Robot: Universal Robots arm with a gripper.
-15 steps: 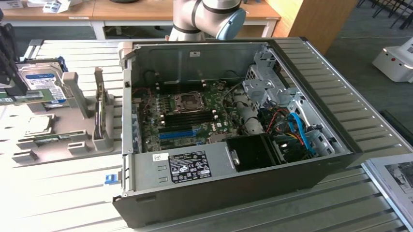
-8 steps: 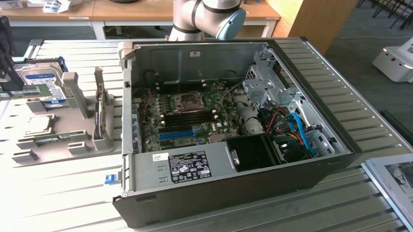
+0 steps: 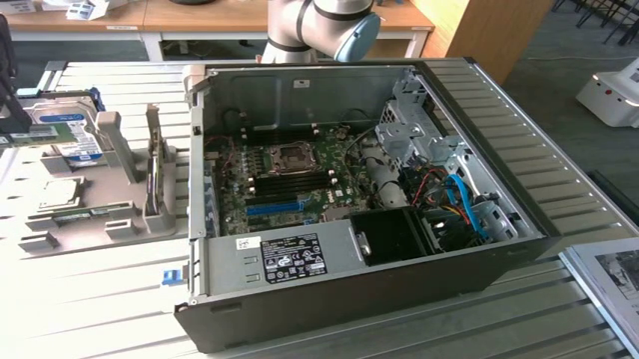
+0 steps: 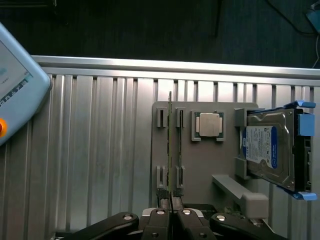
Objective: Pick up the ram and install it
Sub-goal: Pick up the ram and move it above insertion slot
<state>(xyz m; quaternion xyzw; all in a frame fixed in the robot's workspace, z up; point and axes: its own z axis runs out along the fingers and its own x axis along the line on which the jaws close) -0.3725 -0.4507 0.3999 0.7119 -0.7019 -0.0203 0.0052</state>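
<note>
Green ram (image 4: pixel 170 150) (edge-on) pinched between jaws.

I work on a ribbed silver aluminium tabletop (image 3: pixel 90 299); in the exterior view, strong glare at nine o'clock. Light wooden desks (image 3: pixel 200 16) at twelve, tall tan wooden panel (image 3: pixel 484 30) at one, grey carpet floor (image 3: pixel 559 82) at two.

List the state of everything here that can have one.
computer case, lying on its side, panel off, open.
hard drive, seated in the grey holder.
ram, held in the gripper, picked up.
expansion card, upright on edge in the grey holder.
gripper, jaws shut, holding the ram.
</note>
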